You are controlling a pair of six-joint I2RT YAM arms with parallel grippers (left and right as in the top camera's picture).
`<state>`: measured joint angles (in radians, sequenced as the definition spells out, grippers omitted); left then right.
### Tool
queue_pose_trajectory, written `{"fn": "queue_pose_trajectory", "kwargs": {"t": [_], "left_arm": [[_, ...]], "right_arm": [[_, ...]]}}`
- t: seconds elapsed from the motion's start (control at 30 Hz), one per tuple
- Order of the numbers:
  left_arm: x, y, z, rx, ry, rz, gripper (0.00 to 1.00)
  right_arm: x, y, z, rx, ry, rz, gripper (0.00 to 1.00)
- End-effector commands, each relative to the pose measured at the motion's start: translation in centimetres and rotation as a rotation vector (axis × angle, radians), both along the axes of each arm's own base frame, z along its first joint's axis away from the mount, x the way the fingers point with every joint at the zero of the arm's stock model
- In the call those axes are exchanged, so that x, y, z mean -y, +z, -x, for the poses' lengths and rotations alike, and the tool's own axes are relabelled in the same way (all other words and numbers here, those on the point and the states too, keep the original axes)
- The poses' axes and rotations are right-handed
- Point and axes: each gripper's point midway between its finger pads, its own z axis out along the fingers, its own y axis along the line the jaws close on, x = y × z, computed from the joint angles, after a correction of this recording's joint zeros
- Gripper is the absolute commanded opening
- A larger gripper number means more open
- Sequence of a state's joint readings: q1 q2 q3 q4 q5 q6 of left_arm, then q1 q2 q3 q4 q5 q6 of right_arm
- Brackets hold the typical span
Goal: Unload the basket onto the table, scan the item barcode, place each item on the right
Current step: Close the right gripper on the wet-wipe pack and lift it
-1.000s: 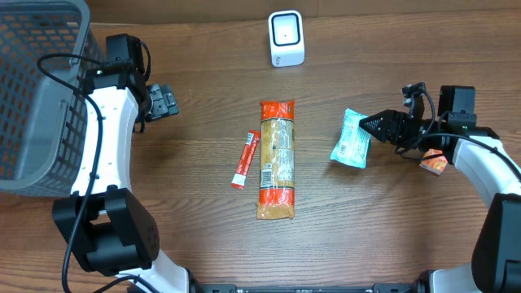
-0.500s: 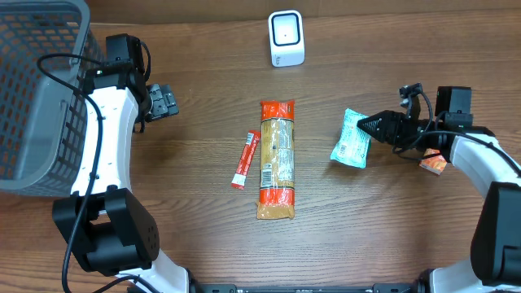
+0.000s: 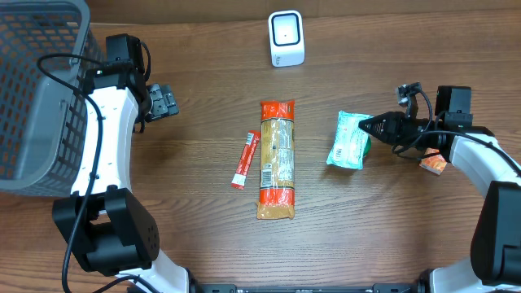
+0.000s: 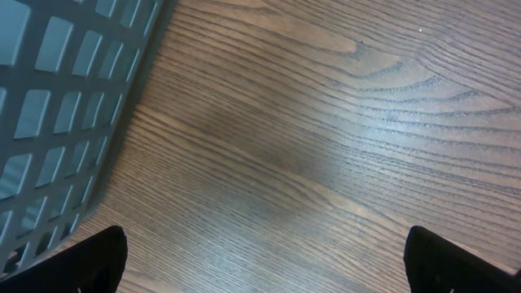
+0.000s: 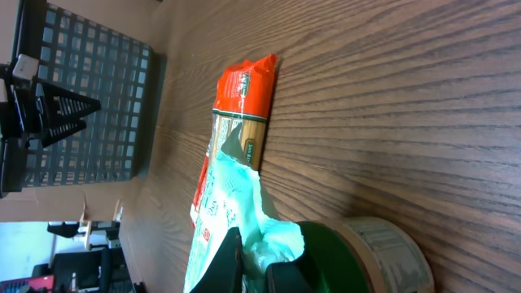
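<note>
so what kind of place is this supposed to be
Probably a mock shop checkout set up for testing: a white barcode scanner, a grey shopping basket, and packaged goods such as the pasta packet and the teal packet, laid on a wooden table.

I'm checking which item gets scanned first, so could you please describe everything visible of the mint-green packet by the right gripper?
The mint-green packet is a small soft pouch, apparently plastic film, pale green with white print too small to read. It sits right of centre on the wooden table, its long axis running roughly away from the robot. The right gripper is shut on its right edge, where the film crinkles. A small barcode shows near the packet's lower left. Whether it is lifted off the wood cannot be told.
</note>
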<state>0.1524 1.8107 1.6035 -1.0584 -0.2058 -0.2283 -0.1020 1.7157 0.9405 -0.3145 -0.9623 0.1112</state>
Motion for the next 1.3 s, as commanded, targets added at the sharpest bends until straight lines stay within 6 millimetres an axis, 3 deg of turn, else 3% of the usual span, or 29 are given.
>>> {"fn": "queue_pose_trajectory", "kwargs": {"t": [0.0,0.23,0.47,0.63,0.77,1.03,1.27], "left_arm": [[-0.1,0.9,-0.3,0.023,-0.01,-0.002,1.0],[-0.1,0.9,-0.3,0.023,-0.01,-0.003,1.0],[-0.1,0.9,-0.3,0.023,-0.01,-0.002,1.0],[-0.1,0.9,-0.3,0.023,-0.01,-0.003,1.0],[-0.1,0.9,-0.3,0.023,-0.01,-0.002,1.0],[-0.1,0.9,-0.3,0.023,-0.01,-0.002,1.0],[-0.1,0.9,-0.3,0.023,-0.01,-0.003,1.0]], "right_arm": [[-0.5,2.8,0.2,0.082,0.028,-0.023,0.04],[-0.9,8.5,1.3,0.186,0.048,-0.038,0.04],[-2.2,14.0,4.1,0.317,0.137,-0.127,0.04],[-2.4,16.1,5.4,0.37,0.144,-0.121,0.04],[-2.2,16.5,6.4,0.352,0.121,-0.097,0.04],[-1.0,14.9,7.0,0.282,0.018,0.041,0.04],[-1.8,13.3,7.3,0.258,0.017,0.151,0.04]]}}
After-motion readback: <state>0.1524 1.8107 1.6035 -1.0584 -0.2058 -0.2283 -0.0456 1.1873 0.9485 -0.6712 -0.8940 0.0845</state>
